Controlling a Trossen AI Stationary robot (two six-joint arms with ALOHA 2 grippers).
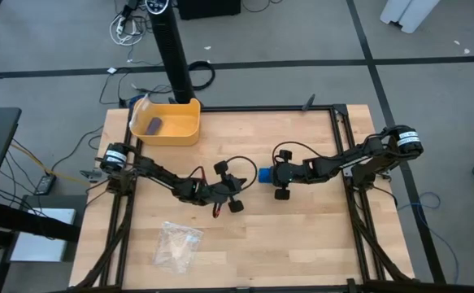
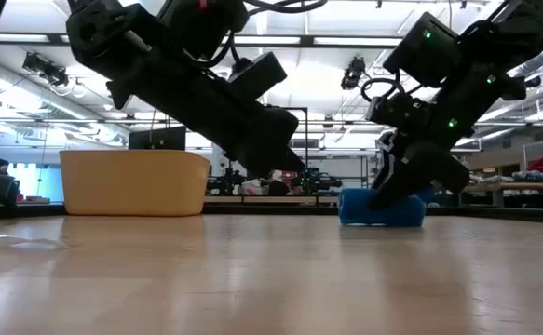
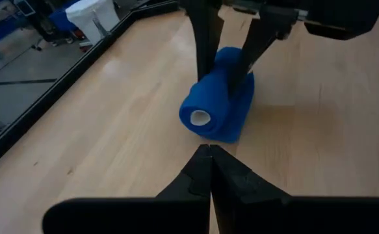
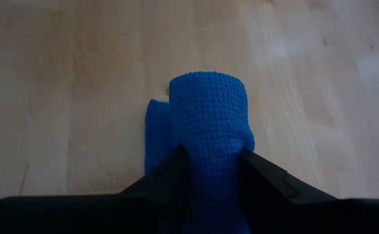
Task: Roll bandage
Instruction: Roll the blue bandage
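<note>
Wooden table (image 1: 302, 244): bandage (image 4: 209, 123) between right jaws.

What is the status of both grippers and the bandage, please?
Right gripper closed on the bandage, rolled up, lying on the table. Left gripper shut, empty, just short of the roll. Nothing in the way.

This is a robotics lab or test hall. A wooden table (image 1: 302, 244) edged with dark rails stands on a grey floor (image 1: 432, 81) marked with dark lines. Cables (image 1: 131, 28) trail over that floor beside a black post (image 1: 171, 49). The low view looks into a big open room with ceiling lights (image 2: 47, 65) and benches (image 2: 522, 186) crowded with equipment.
</note>
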